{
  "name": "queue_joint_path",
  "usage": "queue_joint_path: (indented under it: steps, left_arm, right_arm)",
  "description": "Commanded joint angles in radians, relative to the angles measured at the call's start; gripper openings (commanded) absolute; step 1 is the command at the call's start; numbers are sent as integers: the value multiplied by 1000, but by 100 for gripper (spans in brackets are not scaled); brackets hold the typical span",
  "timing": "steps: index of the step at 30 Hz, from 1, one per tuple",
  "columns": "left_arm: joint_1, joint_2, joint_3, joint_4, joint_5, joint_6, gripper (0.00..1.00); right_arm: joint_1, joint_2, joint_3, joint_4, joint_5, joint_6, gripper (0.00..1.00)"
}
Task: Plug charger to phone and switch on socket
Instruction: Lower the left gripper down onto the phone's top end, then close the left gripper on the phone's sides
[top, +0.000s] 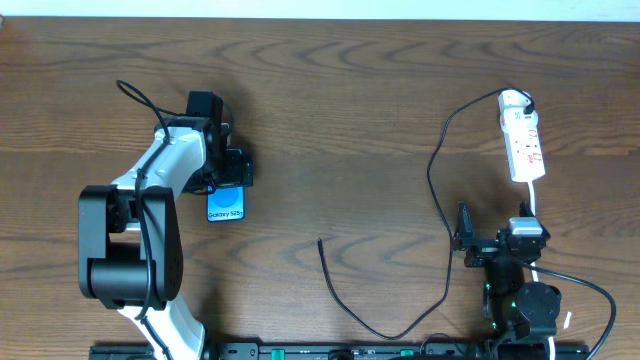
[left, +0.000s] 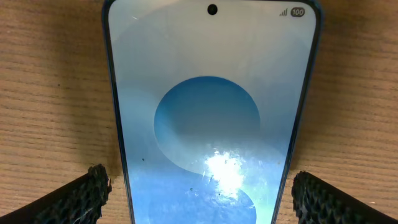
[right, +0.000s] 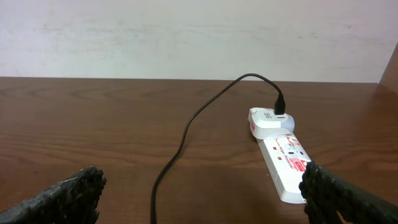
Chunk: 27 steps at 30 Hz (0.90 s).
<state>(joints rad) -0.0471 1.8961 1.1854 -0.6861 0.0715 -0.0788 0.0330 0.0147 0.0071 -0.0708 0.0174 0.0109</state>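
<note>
The phone (top: 227, 206) lies flat on the table with its blue screen up; its far part is hidden under my left wrist. My left gripper (top: 230, 182) is open, and in the left wrist view (left: 202, 199) its fingers straddle the phone (left: 211, 118) with a gap on each side. The white socket strip (top: 522, 140) lies at the back right. The black charger cable (top: 437, 190) runs from a white adapter (right: 268, 119) on the strip, loops toward the front, and ends in a free tip (top: 320, 241) mid-table. My right gripper (top: 495, 238) is wide open and empty, just in front of the strip (right: 283, 158).
The strip's white cord (top: 535, 205) runs toward the front past my right arm. The cable (right: 186, 134) crosses the wood to the left of my right fingers (right: 202, 199). Both arm bases sit at the front edge. A pale wall stands behind the table.
</note>
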Motion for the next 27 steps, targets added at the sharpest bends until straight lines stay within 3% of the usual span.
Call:
queue_joint_path:
  steps: [1, 27]
  left_arm:
    - [2, 6, -4, 0, -16, -9, 96]
    - [2, 6, -79, 82, -72, -5, 96]
  right_arm:
    - [8, -7, -2, -4, -5, -5, 99]
    - [8, -7, -2, -4, -5, -5, 99]
